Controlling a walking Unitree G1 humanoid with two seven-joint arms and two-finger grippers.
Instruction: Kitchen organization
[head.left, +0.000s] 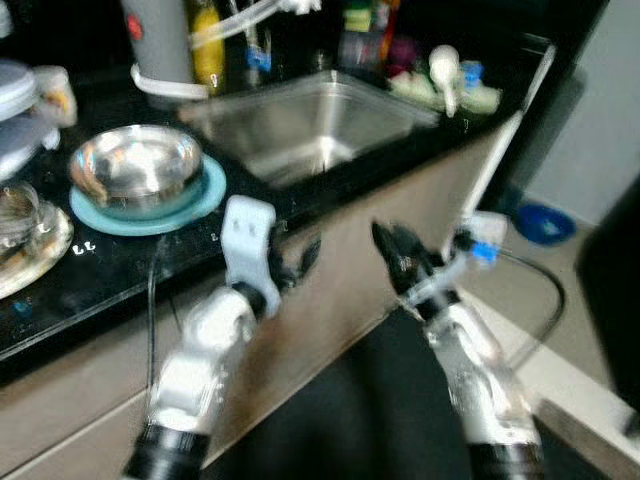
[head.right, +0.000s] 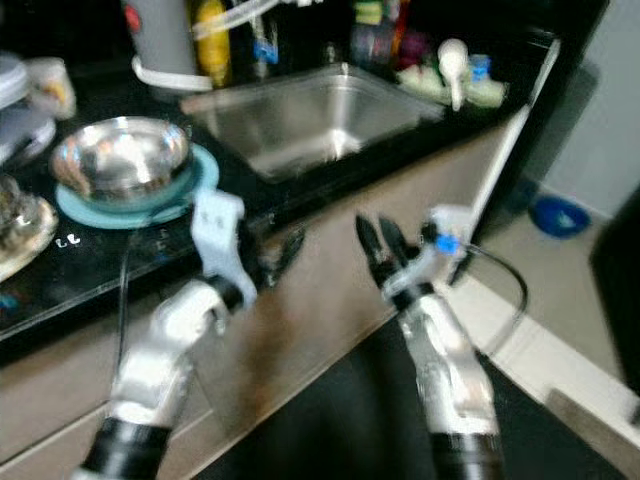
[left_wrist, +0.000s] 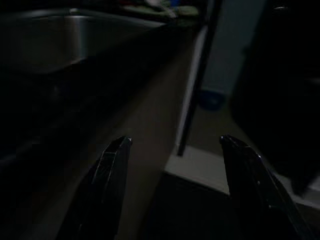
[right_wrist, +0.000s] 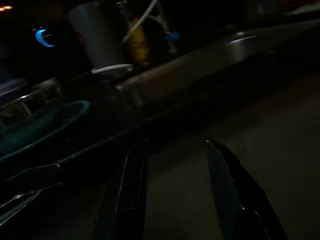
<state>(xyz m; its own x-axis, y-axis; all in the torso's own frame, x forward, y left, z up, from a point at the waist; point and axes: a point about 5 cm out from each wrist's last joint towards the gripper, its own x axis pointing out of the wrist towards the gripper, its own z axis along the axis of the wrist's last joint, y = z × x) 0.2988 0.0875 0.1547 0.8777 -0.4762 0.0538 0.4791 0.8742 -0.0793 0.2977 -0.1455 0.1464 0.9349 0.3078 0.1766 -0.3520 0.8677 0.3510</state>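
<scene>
One empty round steel bowl on one teal plate, left black table; steel sink empty, far. Left tool and right tool both released, near.

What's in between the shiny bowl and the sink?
Just bare black counter in the left eye view. The steel bowl sits on a teal plate, and the sink starts right past the plate's edge.
</scene>
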